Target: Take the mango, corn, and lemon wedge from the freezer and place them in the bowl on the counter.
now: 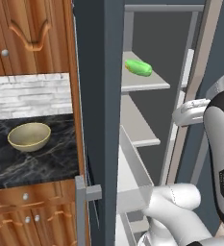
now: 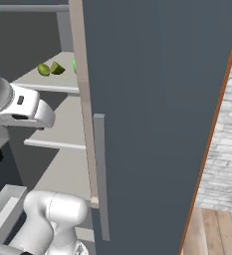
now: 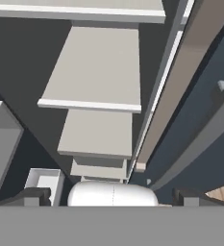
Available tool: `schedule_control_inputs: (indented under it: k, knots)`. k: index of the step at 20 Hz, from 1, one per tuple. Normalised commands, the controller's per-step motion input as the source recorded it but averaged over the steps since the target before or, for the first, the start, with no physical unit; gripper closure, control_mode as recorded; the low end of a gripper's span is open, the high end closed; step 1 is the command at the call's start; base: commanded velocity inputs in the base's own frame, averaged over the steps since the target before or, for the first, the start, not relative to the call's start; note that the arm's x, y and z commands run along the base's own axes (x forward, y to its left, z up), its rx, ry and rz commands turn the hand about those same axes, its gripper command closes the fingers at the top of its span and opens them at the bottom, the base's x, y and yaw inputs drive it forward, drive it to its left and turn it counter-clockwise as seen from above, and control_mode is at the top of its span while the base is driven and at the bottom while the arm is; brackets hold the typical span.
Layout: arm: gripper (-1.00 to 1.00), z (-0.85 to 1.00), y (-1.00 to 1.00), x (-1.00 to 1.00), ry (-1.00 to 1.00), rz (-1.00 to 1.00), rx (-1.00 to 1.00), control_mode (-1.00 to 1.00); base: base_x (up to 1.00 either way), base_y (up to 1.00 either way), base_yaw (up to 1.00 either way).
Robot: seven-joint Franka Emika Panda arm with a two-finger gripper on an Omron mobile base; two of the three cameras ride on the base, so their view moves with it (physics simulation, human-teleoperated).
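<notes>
The freezer [image 1: 96, 96] stands open, its door [image 2: 157, 124] swung wide to the left. On an upper shelf [image 2: 48, 82] lies the small olive-yellow lemon wedge [image 2: 58, 68], with the rounder yellow-green mango [image 2: 44, 69] beside it. The mango and corn are in view. The tan bowl [image 1: 29, 136] sits on the black marble counter [image 1: 31, 166], left of the freezer. My gripper [image 3: 112, 198] is open and holds nothing, its fingertips [image 3: 34, 196] wide apart. It looks down the pale shelves [image 3: 96, 67], below the wedge's shelf.
The bright green elongated corn [image 1: 139, 67] lies on the same upper shelf. A clear drawer [image 1: 132, 192] juts out low in the freezer. The shut right door's bar handle [image 2: 100, 174] stands close to my arm's right. Wooden cupboards [image 1: 27, 29] hang above the counter.
</notes>
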Motion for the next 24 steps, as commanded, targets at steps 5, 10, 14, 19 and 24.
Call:
schedule_control_inputs:
  k: [5, 10, 14, 19, 24]
  knots:
    - [-1.00, 0.00, 0.00, 0.00, 0.00, 0.00, 0.00, 1.00, 0.20, 0.58, 0.00]
    - [-1.00, 0.00, 0.00, 0.00, 0.00, 0.00, 0.00, 1.00, 0.16, 0.55, 0.00]
    - [-1.00, 0.00, 0.00, 0.00, 0.00, 0.00, 0.00, 1.00, 0.36, 0.39, 0.00]
    - [-1.00, 0.00, 0.00, 0.00, 0.00, 0.00, 0.00, 1.00, 0.70, 0.08, 0.00]
    - [-1.00, 0.00, 0.00, 0.00, 0.00, 0.00, 0.00, 1.00, 0.88, 0.00, 0.00]
